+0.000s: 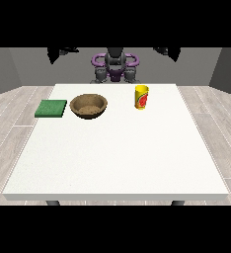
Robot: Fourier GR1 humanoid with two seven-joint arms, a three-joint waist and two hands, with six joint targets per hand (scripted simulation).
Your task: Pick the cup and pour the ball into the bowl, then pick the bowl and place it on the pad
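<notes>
A yellow cup (141,97) with a red mark stands upright on the white table (117,158), right of centre near the far edge. No ball shows from here, as the cup's inside is hidden. A brown bowl (89,105) sits upright to the cup's left. Further left lies a flat green pad (51,108), with a small gap between it and the bowl. Both black hands are raised high beside the robot, far from everything on the table: the hand at the view's left (57,53) and the hand at the view's right (171,53). Both are cut off at the picture's top.
The robot's dark torso (115,66) with purple shoulder rings stands behind the table's far edge. Wooden floor surrounds the table. The cup, bowl and pad all stand in the far third of the tabletop.
</notes>
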